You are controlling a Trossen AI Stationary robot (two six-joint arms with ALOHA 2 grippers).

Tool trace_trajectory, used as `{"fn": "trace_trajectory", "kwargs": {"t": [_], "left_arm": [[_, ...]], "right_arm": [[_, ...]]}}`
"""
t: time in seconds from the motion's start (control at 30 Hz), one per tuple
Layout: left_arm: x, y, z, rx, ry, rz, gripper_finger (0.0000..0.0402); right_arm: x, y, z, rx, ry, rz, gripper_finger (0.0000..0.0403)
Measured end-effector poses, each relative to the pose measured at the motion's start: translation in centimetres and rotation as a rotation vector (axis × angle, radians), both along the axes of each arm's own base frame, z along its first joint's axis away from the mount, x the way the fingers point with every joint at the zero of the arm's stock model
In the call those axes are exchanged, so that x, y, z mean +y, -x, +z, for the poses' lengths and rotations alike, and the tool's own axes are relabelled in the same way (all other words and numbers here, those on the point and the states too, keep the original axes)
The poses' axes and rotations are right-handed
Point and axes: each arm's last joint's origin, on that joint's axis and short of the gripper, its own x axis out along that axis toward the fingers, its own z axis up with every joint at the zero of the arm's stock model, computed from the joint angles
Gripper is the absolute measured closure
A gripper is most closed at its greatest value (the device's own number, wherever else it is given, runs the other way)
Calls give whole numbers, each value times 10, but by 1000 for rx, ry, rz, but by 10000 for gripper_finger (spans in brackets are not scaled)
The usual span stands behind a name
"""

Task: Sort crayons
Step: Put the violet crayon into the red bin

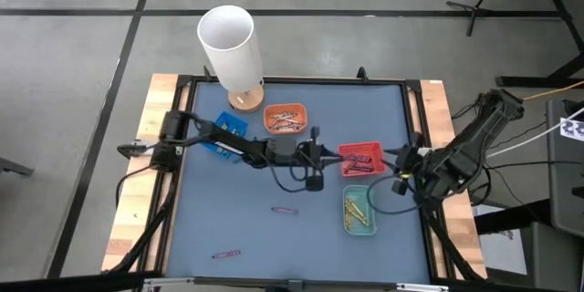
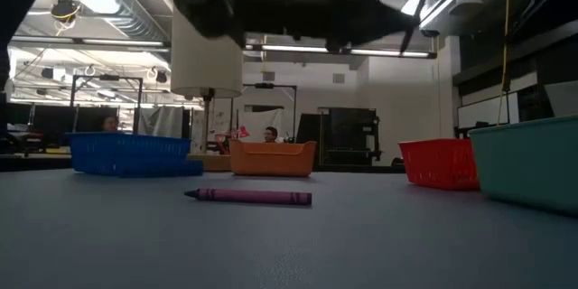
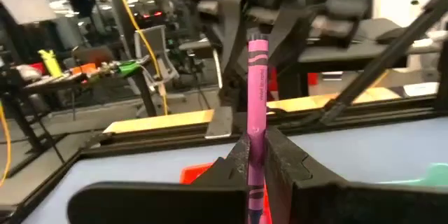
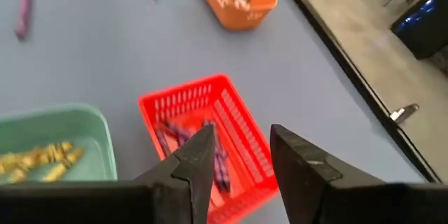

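A magenta crayon (image 3: pixel 257 77) sticks out from my left gripper (image 3: pixel 255 147), which is shut on it. That gripper reaches level across the table's middle (image 1: pixel 327 152), just left of the red tray (image 1: pixel 362 158). My right gripper (image 4: pixel 241 138) stands open with nothing between its fingers at the right (image 1: pixel 401 172), above the red tray (image 4: pixel 210 133), where purple crayons (image 4: pixel 218 155) lie. Yellow crayons (image 4: pixel 35 162) lie in the green tray (image 1: pixel 359 208). Two purple crayons (image 1: pixel 286 209) (image 1: pixel 225 255) lie flat on the mat; one shows in the low view (image 2: pixel 248 197). My left gripper pinches the crayon's lower part (image 3: pixel 256 131) between its two fingers. The crayon stands upright across the fingers, with one end above them and the other below. The fingers point level toward the table's right side. The crayon is lifted clear of the table.
An orange tray (image 1: pixel 285 119) with mixed crayons and a blue tray (image 1: pixel 230 128) stand at the back. A tall white cylinder (image 1: pixel 228 46) on a wooden base stands at the far edge. A raised black frame (image 1: pixel 274 80) borders the blue mat.
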Motion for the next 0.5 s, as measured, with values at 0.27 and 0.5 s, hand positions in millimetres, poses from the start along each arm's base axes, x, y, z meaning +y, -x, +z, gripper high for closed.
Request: {"fn": "trace_trajectory", "kwargs": {"t": [0.27, 0.5], "left_arm": [[15, -36, -41, 23, 76, 36, 395], [16, -56, -61, 67, 76, 49, 394]], "right_arm": [[0, -3, 8, -178, 37, -27, 265], [4, -7, 11, -219, 16, -17, 265]]}}
